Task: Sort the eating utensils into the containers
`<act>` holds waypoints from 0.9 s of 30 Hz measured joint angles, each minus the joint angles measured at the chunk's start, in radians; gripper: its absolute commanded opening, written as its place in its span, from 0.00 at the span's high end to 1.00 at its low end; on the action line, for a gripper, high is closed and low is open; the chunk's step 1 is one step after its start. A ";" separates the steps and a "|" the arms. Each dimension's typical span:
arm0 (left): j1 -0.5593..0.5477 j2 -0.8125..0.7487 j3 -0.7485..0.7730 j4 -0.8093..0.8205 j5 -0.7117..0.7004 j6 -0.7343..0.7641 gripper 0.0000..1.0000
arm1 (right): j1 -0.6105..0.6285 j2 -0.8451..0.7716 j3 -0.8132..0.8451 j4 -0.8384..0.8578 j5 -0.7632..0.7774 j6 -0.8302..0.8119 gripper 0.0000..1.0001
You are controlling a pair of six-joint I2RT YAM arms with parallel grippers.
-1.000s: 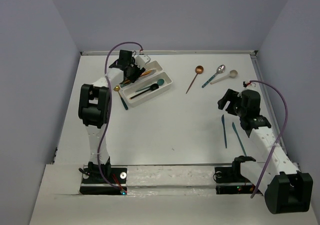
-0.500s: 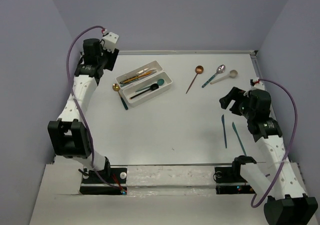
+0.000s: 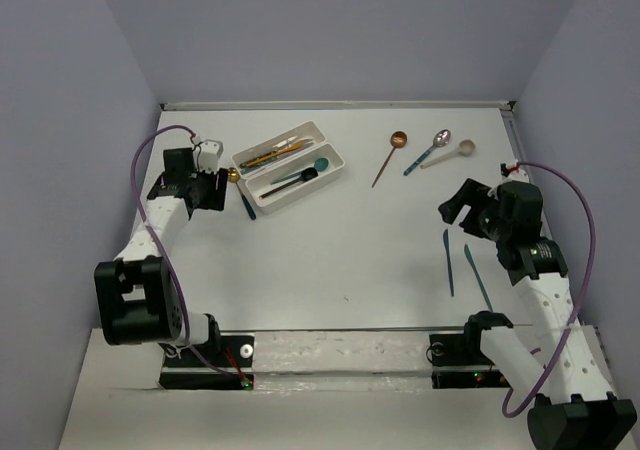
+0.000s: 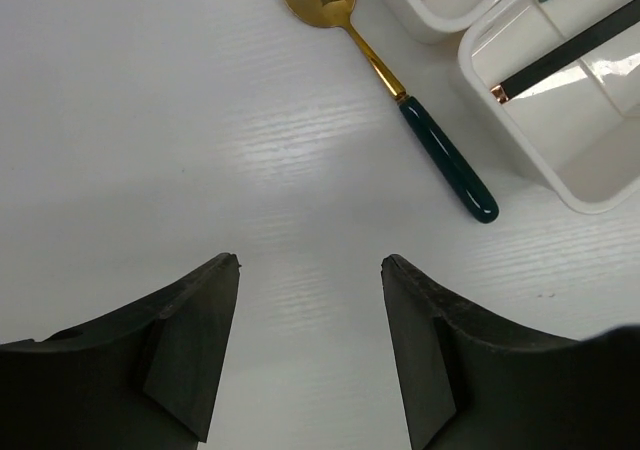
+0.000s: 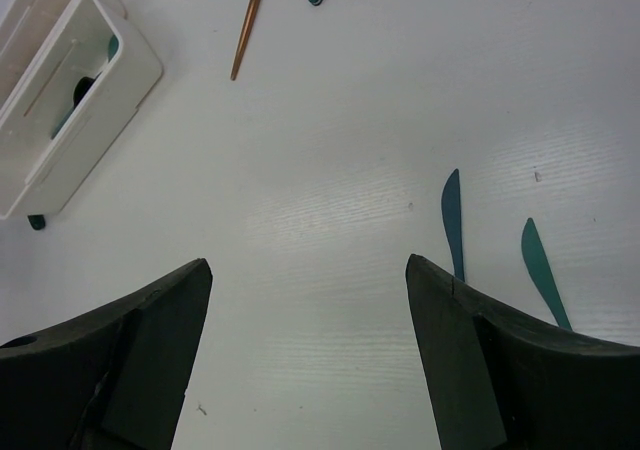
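Left gripper [image 4: 310, 270] spread and empty above bare table [image 3: 330, 250]; one gold spoon [image 4: 380, 65] lies just ahead, its dark handle beside the two white trays [image 4: 515, 150]. Right gripper [image 5: 305, 270] likewise spread, holding nothing; two teal knives [image 5: 453, 220] lie near its right finger. Three loose spoons [image 3: 430, 150] lie at the far side; the table is white, the walls [image 3: 330, 30] lilac. The trays hold perhaps five pieces, too small to count.

table [image 3: 340, 260] | trays [image 3: 334, 151], gold spoon [image 4: 388, 75] left | three spoons [image 3: 428, 152] far | knives [image 3: 449, 262] right
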 measured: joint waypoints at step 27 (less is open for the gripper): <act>-0.063 0.322 -0.026 0.282 0.083 -0.241 0.29 | 0.000 -0.060 -0.047 0.013 0.053 -0.039 0.15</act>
